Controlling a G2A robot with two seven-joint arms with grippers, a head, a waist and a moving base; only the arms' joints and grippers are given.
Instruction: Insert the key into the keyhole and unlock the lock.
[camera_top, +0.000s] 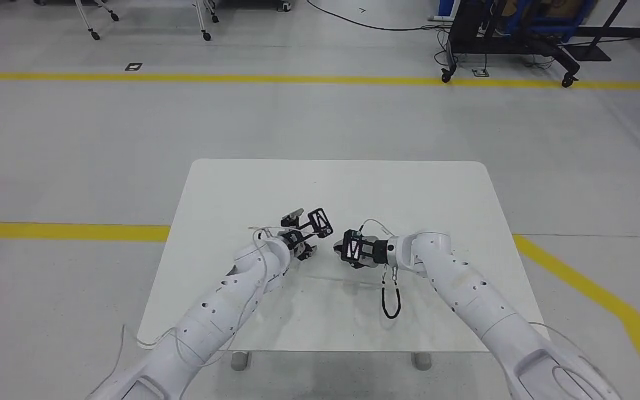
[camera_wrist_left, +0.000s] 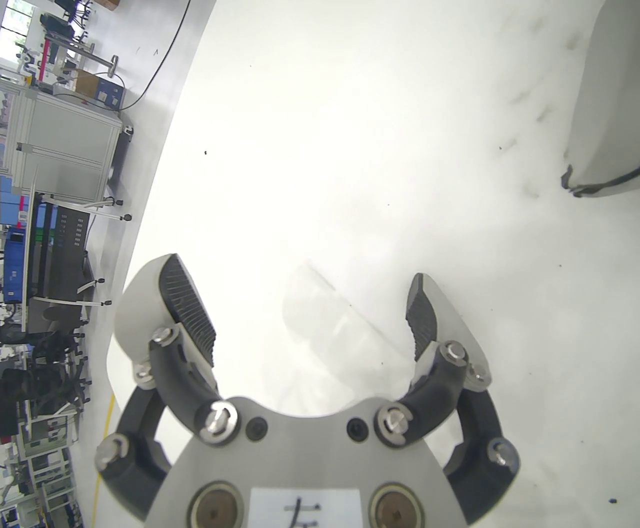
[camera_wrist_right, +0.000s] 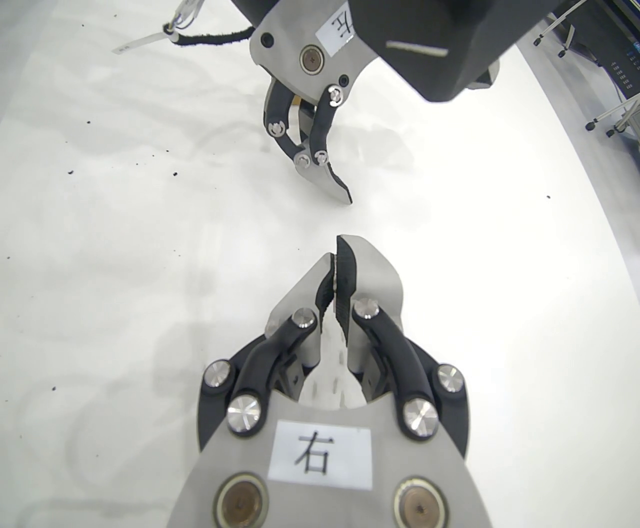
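Looks like this one's barely at step 1. The left end effector (camera_wrist_left: 295, 270) hangs wide open over the white worktop (camera_top: 250, 190) holding nothing, and the right end effector (camera_wrist_right: 337, 250) is clenched tight with nothing visible in its grip, the 2 of them almost nose to nose mid-worktop. Honestly can't tell where the key or the lock is or how they look, so grabbing, inserting and turning all seem left to do.
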